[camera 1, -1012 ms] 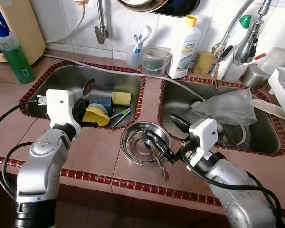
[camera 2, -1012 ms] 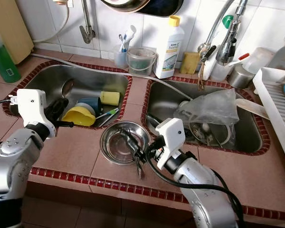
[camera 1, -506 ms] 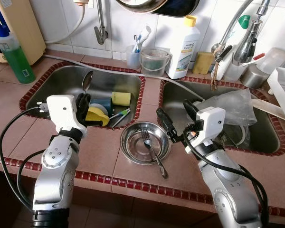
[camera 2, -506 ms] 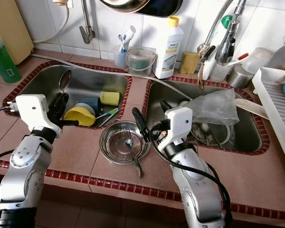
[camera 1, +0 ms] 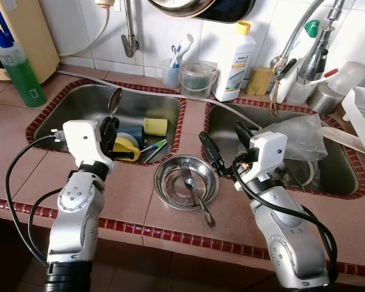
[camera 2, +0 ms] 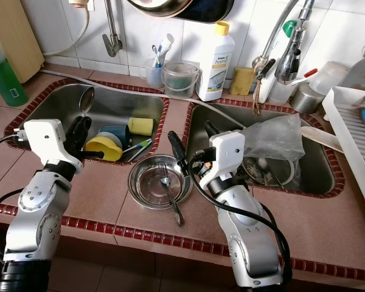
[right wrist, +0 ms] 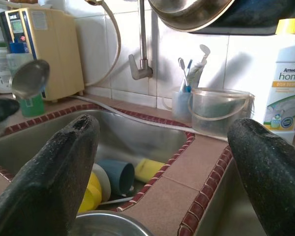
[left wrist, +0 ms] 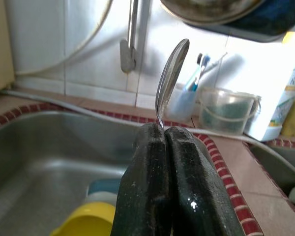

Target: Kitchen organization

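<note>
Your left gripper (left wrist: 163, 130) is clamped on a spoon (camera 1: 114, 101), held upright over the left sink (camera 1: 79, 100). On the worktop (camera 1: 134, 201) between the sinks, a fork (camera 1: 194, 193) lies across the steel bowl (camera 1: 170, 194). Your right gripper (camera 1: 222, 146) hangs spread wide beside that bowl.

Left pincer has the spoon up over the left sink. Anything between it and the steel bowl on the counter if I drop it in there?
Nothing visible blocks it. The left pincer holds the spoon upright; the steel bowl, holding a fork, sits open. The right pincer hovers open beside its far rim.
</note>
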`<state>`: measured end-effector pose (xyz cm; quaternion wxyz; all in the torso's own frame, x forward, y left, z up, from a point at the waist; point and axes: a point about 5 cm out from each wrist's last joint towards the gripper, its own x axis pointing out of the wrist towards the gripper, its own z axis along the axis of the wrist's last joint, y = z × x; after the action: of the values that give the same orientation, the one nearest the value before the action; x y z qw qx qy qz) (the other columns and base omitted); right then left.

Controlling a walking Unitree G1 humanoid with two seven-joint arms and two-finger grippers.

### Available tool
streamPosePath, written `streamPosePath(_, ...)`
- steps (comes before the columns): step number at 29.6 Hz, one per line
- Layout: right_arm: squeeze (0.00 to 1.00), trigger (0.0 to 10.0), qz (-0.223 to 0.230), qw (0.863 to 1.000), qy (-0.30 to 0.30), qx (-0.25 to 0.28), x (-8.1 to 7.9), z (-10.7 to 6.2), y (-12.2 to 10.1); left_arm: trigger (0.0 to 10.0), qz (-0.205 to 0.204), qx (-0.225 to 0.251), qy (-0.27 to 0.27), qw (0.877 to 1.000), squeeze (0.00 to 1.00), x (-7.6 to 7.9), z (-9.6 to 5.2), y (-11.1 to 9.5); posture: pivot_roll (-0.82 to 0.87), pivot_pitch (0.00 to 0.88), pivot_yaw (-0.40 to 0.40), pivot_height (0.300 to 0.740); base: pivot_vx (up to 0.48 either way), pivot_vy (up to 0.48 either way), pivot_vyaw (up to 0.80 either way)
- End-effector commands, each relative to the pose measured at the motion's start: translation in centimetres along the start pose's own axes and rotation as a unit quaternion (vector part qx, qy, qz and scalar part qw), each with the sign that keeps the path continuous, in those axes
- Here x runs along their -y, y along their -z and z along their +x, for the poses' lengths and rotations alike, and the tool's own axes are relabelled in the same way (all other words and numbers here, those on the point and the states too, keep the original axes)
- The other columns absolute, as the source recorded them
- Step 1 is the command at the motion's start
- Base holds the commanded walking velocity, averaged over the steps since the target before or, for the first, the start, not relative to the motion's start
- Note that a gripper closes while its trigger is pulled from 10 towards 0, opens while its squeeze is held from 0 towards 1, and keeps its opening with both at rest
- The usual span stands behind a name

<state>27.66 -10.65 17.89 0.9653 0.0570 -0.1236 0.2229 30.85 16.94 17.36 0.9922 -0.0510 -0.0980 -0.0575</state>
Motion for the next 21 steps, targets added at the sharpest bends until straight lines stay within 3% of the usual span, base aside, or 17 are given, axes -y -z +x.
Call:
streamPosePath(1, 0.00, 10.0, -0.004, 1.000, 0.008, 0.007, 0.3, 0.1, -0.3, 10.0, -0.004, -0.004, 0.008, 1.000, 0.00, 0.1, 0.4, 0.0, -0.03, 0.051, -0.034, 0.740, 0.000, 0.000, 0.00)
streamPosePath(9, 0.00, 10.0, 0.010, 1.000, -0.025, -0.008, -1.0, -0.5, -0.3, 10.0, 0.015, -0.004, 0.045, 0.999, 0.00, 0.9, 3.6, -0.5, -0.06, 0.090, -0.022, 0.740, 0.000, 0.000, 0.00)
streamPosePath(11, 0.00, 10.0, 0.010, 1.000, -0.027, -0.010, -1.1, -0.6, -0.3, 10.0, 0.017, -0.004, 0.051, 0.999, 0.00, 0.9, 3.8, -0.6, -0.06, 0.090, -0.022, 0.740, 0.000, 0.000, 0.00)
streamPosePath(18, 0.00, 10.0, 0.017, 0.996, -0.071, -0.043, -2.7, -2.8, -0.4, 10.0, 0.035, -0.006, 0.085, 0.996, 0.00, 1.0, 5.6, -1.1, -0.10, 0.143, -0.015, 0.740, 0.000, 0.000, 0.00)
streamPosePath(21, 0.00, 10.0, 0.036, 0.992, -0.094, -0.070, -3.9, -4.8, -0.8, 10.0, 0.050, -0.022, 0.112, 0.992, 0.00, 1.3, 6.4, -0.6, -0.14, 0.195, -0.005, 0.740, 0.000, 0.000, 0.00)
